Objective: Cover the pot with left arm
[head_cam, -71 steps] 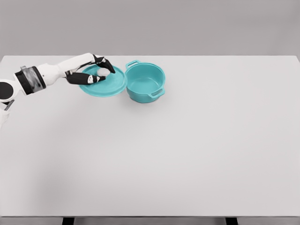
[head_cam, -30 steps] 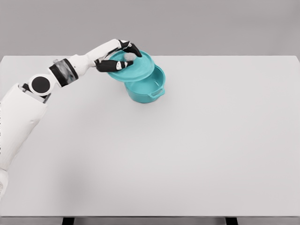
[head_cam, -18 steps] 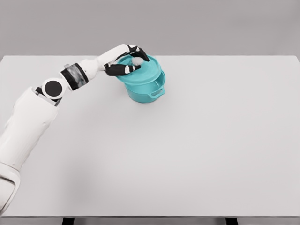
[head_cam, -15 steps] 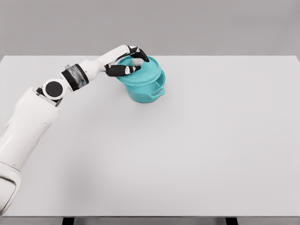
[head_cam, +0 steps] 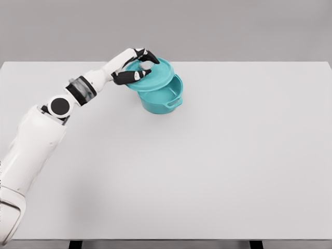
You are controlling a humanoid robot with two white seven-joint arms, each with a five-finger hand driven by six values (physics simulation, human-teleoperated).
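**Teal lid hanging tilted over the open pot**

The teal pot (head_cam: 162,97) is sitting on the white table (head_cam: 207,155), toward the far edge and left of the middle. It is standing upright, with one loop handle pointing toward the near right. Part of its mouth is showing on the right side, and the slice of interior that can be seen is holding nothing but its own teal wall; the rest of the inside is hidden.

The teal lid (head_cam: 150,74) is hovering over the pot's left and rear part, shifted to the left so that it is overhanging the pot's left wall while leaving the right part of the rim uncovered. It is tilting, its left edge dipping and its right edge riding higher. Whether the lid is touching the rim or staying just clear of it cannot be told.

The left hand (head_cam: 136,65) is reaching in from the left of the pot, above the lid. Its dark fingers (head_cam: 148,55) are curling around the pale knob (head_cam: 143,66) on top of the lid, pinching it from both sides, with the thumb lying along the lid's near left part. The white forearm is stretching back down and to the left from the pot, bending at the elbow and running toward the lower left corner.
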